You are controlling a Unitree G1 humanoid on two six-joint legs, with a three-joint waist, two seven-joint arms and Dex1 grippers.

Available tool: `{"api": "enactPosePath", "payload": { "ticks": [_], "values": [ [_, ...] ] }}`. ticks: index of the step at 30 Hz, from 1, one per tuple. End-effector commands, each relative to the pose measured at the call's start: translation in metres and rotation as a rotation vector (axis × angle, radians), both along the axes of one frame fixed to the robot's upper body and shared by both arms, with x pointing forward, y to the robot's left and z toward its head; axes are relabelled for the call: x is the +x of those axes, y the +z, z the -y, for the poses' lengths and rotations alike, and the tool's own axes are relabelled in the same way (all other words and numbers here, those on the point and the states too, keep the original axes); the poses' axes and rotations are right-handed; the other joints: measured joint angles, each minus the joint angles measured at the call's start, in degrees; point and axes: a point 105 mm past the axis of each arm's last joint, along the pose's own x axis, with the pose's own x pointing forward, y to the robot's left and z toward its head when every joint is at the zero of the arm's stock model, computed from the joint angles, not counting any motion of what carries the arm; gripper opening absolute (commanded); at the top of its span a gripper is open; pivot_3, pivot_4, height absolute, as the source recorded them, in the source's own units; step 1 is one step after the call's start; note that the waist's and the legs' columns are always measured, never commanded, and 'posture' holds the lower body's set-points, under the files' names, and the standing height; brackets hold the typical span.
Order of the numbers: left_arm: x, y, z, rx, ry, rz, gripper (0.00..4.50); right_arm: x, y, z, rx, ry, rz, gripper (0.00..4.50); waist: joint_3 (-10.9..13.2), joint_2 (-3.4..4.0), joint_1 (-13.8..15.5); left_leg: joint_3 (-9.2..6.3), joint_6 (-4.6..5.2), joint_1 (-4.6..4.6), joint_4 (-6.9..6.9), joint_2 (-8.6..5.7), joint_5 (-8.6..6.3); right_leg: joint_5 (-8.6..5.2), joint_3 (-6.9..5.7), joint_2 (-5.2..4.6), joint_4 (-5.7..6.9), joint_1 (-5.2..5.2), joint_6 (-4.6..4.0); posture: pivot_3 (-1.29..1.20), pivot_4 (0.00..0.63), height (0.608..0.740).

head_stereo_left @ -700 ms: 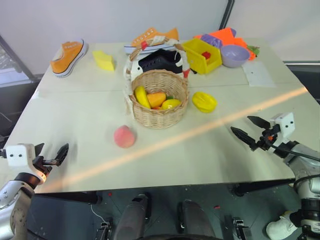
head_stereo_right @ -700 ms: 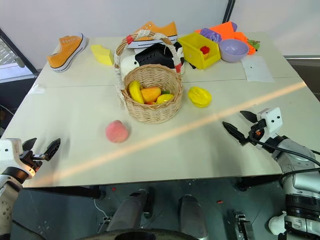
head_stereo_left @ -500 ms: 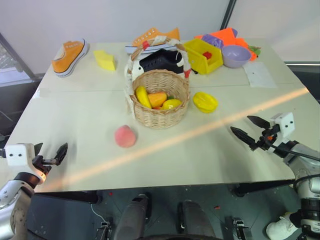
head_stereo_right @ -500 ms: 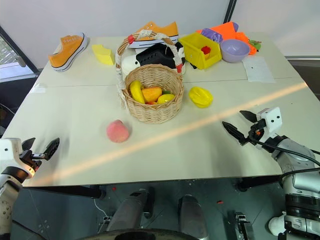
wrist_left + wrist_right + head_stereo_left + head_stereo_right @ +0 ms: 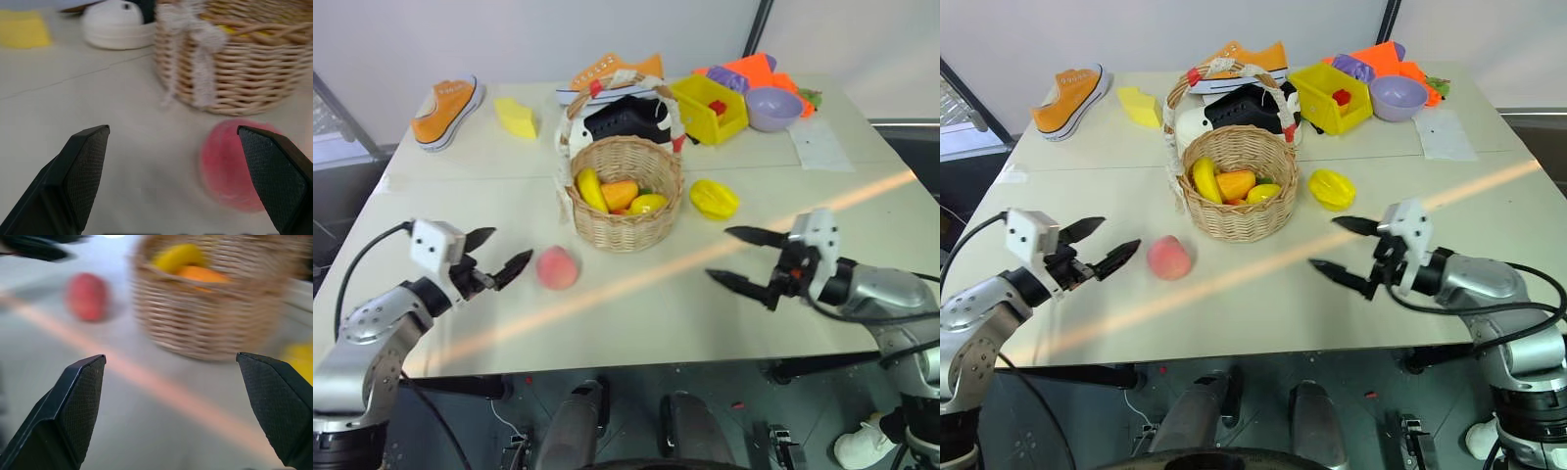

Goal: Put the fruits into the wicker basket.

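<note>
The wicker basket point(image 5: 625, 196) stands mid-table with banana-like and orange pieces point(image 5: 619, 193) inside. A pink-red peach point(image 5: 557, 266) lies on the table to its front left. A lumpy yellow fruit point(image 5: 714, 199) lies just right of the basket. My left gripper point(image 5: 513, 243) is open, a short gap left of the peach, pointing at it. In the left wrist view the peach point(image 5: 234, 166) sits close to one fingertip, in front of the basket point(image 5: 234, 73). My right gripper point(image 5: 717, 254) hangs open and empty over the table, front right of the basket and in front of the lumpy fruit.
At the back lie an orange sneaker point(image 5: 447, 111), a pale yellow wedge point(image 5: 516, 117), a black-and-white shoe point(image 5: 625, 119), another orange sneaker point(image 5: 612, 73), a yellow bin point(image 5: 708, 108), a purple bowl point(image 5: 773, 108) and a sheet of paper point(image 5: 819, 145).
Both arms have swung in from the table's front corners. The left gripper now sits beside the peach, and the right one has moved left toward the basket. The fruits have not moved.
</note>
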Motion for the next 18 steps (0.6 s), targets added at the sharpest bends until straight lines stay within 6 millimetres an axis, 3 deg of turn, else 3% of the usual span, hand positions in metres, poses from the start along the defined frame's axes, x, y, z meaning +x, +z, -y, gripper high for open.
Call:
{"api": "enactPosePath", "payload": {
  "ticks": [1,7,16,18],
  "values": [
    [0.000,0.002,0.016,0.045,-0.113,-0.017,4.50,-0.013,0.012,-0.024,0.012,0.105,0.025,4.46,0.00,0.00,0.04,0.00,0.00,-0.01,-0.01,0.00,0.00,0.00,0.00,0.00,0.00,-0.03,0.00,0.00,0.150,0.740],
    [0.009,-0.005,0.035,0.119,-0.219,-0.073,4.50,-0.020,0.012,-0.039,0.033,0.152,0.026,4.46,0.02,-0.02,0.24,0.00,0.01,-0.05,-0.02,-0.01,-0.01,0.00,-0.01,-0.03,-0.08,-0.02,0.00,0.00,0.150,0.740],
    [0.019,-0.029,0.040,0.215,-0.213,-0.151,4.50,-0.022,0.011,-0.048,0.040,0.185,0.052,4.46,0.02,-0.03,0.11,0.00,0.01,-0.06,-0.03,-0.02,-0.01,0.01,-0.02,-0.02,-0.08,-0.06,0.01,0.00,0.150,0.740],
    [0.020,-0.029,0.038,0.211,-0.199,-0.143,3.96,-0.021,0.010,-0.048,0.038,0.184,0.057,4.50,0.02,-0.03,0.14,0.00,0.01,-0.06,-0.03,-0.02,-0.01,0.01,-0.02,-0.03,-0.09,-0.05,0.02,0.00,0.150,0.740]
  ]
}}
